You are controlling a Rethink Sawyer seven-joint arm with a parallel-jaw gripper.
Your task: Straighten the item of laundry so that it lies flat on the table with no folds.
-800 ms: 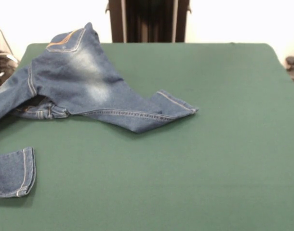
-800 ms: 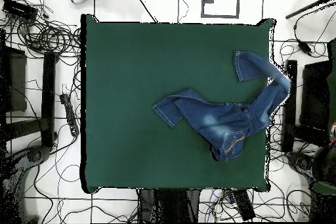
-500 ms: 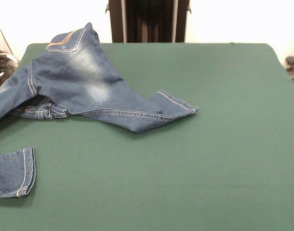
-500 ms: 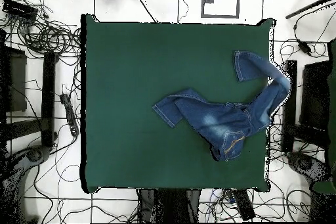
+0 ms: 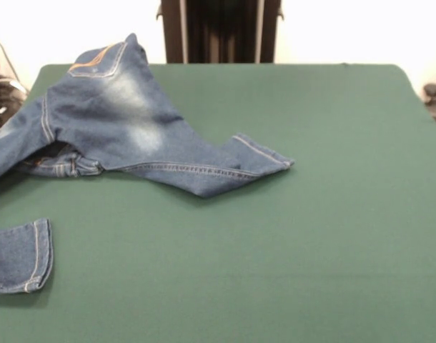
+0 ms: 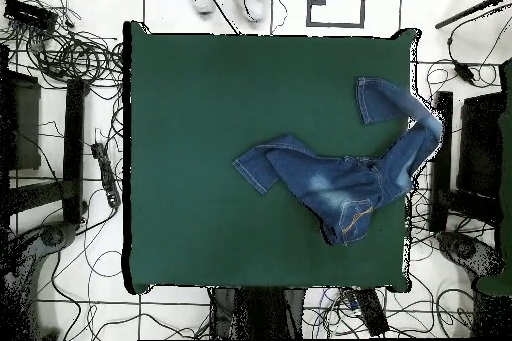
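Along the right edge in the overhead view, the crumpled blue denim jeans (image 6: 345,179) overhang the dark green felt table (image 6: 200,157), whose left half lies open; no gripper shows, so its jaws cannot be judged.

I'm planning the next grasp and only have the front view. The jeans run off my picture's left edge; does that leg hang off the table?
Observer: Partly. In the overhead view the jeans send one leg bowing out past the table edge, then back on.
Operator: So the cuff low on my left belongs to that leg?
Observer: Yes, that cuff ends the same leg and lies on the felt.
Operator: Is the gripper anywhere above?
Observer: No, the overhead view shows no arm over the table either.
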